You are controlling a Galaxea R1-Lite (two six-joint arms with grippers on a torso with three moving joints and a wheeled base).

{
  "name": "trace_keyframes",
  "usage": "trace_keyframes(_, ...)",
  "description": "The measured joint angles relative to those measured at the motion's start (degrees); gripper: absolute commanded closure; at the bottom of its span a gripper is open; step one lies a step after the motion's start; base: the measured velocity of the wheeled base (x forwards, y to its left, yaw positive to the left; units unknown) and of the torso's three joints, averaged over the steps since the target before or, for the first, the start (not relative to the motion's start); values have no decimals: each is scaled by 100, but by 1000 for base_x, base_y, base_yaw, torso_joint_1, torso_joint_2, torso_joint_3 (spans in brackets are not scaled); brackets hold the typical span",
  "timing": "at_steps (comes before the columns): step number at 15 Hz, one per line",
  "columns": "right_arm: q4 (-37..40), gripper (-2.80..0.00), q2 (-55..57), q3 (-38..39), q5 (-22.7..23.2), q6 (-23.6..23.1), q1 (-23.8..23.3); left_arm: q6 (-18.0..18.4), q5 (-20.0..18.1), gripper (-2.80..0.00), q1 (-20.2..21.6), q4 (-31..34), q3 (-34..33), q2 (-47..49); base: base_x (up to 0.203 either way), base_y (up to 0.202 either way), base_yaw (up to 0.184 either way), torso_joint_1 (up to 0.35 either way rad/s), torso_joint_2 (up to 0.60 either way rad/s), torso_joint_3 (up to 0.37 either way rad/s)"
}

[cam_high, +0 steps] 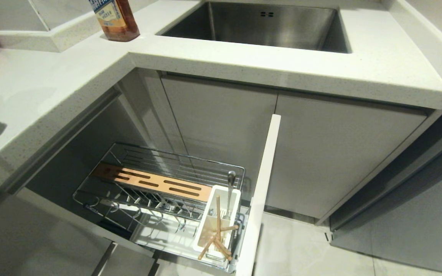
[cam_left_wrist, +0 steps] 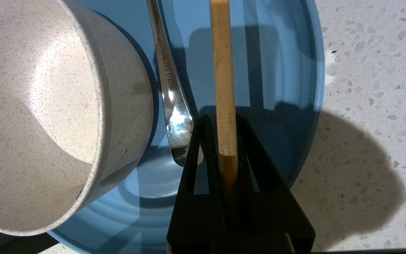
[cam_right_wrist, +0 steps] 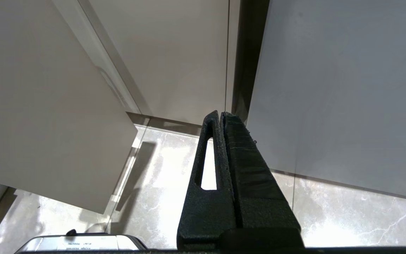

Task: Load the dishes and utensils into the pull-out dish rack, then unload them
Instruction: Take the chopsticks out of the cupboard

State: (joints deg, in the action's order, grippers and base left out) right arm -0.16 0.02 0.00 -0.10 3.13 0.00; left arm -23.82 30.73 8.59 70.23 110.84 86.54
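Rack (cam_high: 159, 184) first, since it is the biggest thing: the pull-out wire basket stands open under the counter (cam_high: 33, 99), with no plate or bowl in it. Its white holder (cam_high: 221, 226) has some wooden sticks (cam_high: 218, 230) and a metal handle (cam_high: 230, 188) standing in it. Up on the speckled counter, seen from the left wrist, sits the blue plate (cam_left_wrist: 284, 70). The cream bowl (cam_left_wrist: 48, 116) leans tilted on the plate, so a bump could tip it over or knock it off. The shiny spoon (cam_left_wrist: 171, 98) lies on the plate just beside the bowl and could get dragged along. The left gripper (cam_left_wrist: 224, 141) is pinched tight on one wooden chopstick (cam_left_wrist: 222, 70). It holds only the very end, so the long stick could swing, slip out, or hit the bowl. The right gripper (cam_right_wrist: 222, 116) hangs by the cupboard doors, pressed shut with nothing in it.
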Motion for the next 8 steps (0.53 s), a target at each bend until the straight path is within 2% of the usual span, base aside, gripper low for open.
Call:
trace_keyframes(3, 0, 0, 0, 0, 0, 1, 0, 3, 0, 0, 0, 5, 0, 0, 0, 0, 0, 0, 0, 0)
trace_keyframes(4, 0, 0, 0, 0, 0, 2, 0, 9, 0, -183, 0, 5, 0, 0, 0, 0, 0, 0, 0, 0)
trace_keyframes(5, 0, 0, 0, 0, 0, 0, 0, 12, 0, -280, 0, 5, -4, 0, 0, 0, 0, 0, 0, 0)
trace_keyframes(8, 0, 0, 0, 0, 0, 0, 0, 7, 9, -280, 2, -22, 1, -2, 0, 0, 0, 0, 0, 0)
